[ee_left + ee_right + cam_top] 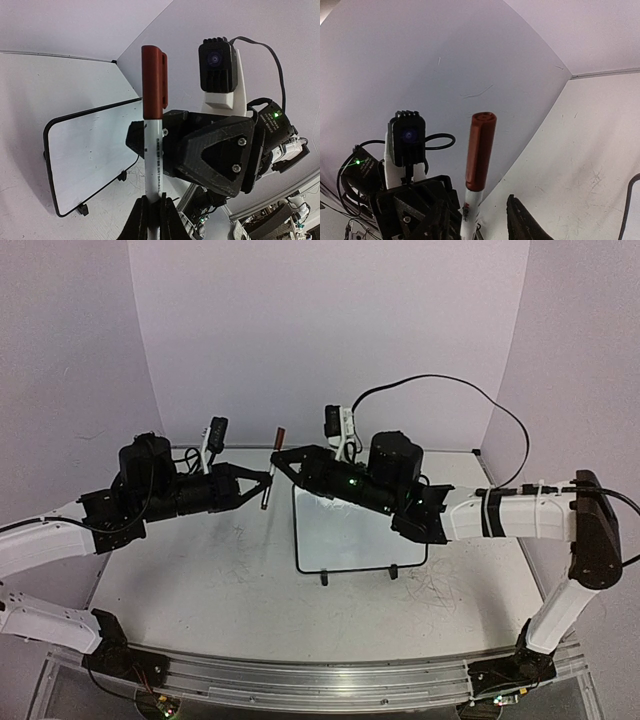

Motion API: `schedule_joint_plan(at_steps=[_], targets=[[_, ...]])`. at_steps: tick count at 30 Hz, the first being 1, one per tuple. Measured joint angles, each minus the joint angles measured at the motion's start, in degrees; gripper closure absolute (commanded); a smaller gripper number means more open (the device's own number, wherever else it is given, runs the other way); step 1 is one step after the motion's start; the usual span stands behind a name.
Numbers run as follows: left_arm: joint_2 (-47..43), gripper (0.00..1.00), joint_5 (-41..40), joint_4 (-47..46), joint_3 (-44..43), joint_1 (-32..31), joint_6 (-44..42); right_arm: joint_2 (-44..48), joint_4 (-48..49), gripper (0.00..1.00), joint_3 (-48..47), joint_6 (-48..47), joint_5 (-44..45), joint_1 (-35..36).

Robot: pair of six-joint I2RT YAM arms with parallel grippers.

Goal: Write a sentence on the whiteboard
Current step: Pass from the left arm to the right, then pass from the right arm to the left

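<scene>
Marker (152,150) handling was the matter in hand. It stood upright in the air just off the top left corner of the whiteboard (350,540), red cap (154,82) uppermost. The left claw (152,215) was pinched tight on the bottom of its white barrel. The right claw (481,217) reached in from over the whiteboard and stood partly open astride the barrel just under the cap, one finger (522,222) visibly apart from it, so nothing was gripped on that side.

The whiteboard stood upright on the tabletop (200,580) on its small black feet, and no sentence showed on it.

By the look of it the marker was light and stiff, with a smooth plastic barrel that could slip or twist in a narrow pinch. The cap was likely a press fit, so the better hold seemed to be on the cap itself, squarely across its width, with the pull straight along the barrel. The whiteboard looked light too, and might slide on its feet under a pressing tip.
</scene>
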State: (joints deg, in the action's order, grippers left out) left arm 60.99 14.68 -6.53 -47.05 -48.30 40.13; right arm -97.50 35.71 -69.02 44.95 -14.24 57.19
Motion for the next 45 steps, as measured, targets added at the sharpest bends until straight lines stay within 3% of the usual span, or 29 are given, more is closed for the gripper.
schedule_joint_plan(at_steps=[10,12,15,17,23,28,32,41,45], targets=[[0.94,0.97,-2.35,-1.57,-0.33,-2.4,-0.81,0.01,3.49,0.98,0.52,1.59,-1.17,-0.2],[0.97,0.88,-2.53,-1.52,-0.35,-2.47,-1.1,0.12,4.61,1.0,1.2,1.85,-1.27,-0.25],[1.21,0.53,-2.5,-1.44,-0.35,-2.77,-1.16,0.75,5.9,1.0,2.79,1.45,-1.32,-0.42],[1.33,0.36,-2.57,-1.48,-0.35,-2.77,-1.13,1.6,6.14,1.0,4.2,0.34,-1.62,-0.64],[1.31,0.18,-2.32,-1.34,-0.39,-2.7,-1.16,5.59,3.58,1.0,8.78,-7.51,-2.23,-2.3],[2.42,0.21,-0.03,0.19,-2.32,-2.7,-0.98,7.92,-3.9,1.0,8.66,-18.59,-7.34,-3.06],[6.01,0.33,3.97,0.55,-5.96,-2.7,-1.41,8.03,-9.12,1.0,8.64,-24.29,-13.67,-2.99],[7.41,0.59,11.36,1.12,-6.34,-2.7,-4.68,8.03,-11.94,1.0,8.64,-27.1,-25.62,-3.1],[7.37,0.63,13.7,1.14,-6.34,-2.7,-5.72,8.03,-12.41,1.0,8.68,-27.36,-30.54,-3.87]])
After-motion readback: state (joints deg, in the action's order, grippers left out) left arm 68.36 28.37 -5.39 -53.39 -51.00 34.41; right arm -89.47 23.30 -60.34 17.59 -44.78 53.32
